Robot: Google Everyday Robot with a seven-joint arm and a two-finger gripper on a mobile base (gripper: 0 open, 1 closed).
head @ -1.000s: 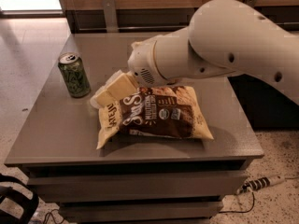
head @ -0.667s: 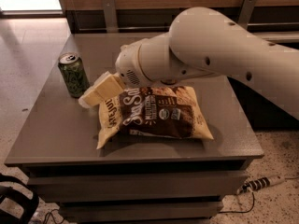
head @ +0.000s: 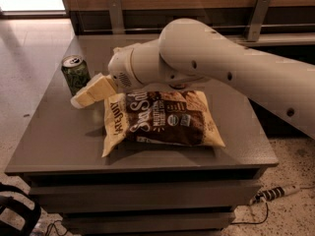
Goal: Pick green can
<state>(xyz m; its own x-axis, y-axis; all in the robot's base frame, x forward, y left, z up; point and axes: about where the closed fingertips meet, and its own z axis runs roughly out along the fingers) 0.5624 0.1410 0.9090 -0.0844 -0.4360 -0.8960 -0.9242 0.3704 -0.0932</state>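
A grey desk [head: 59, 141] is seen from the front and slightly above. A green can [head: 75, 74] stands upright near the desk's back left corner, with its silver top and pull tab facing up and its long axis vertical. The robot's one white arm [head: 206, 58] reaches in from the right, crossing above a brown and yellow chip bag [head: 162, 119] that lies flat mid-desk. At the arm's end, the cream gripper [head: 84, 96] points left and slightly down, its tip just beside the can's lower right side. Whether the gripper is open or closed cannot be told from this angle. The can lies left of the gripper and a little farther back, so the grasp likely needs a short leftward reach around its body.
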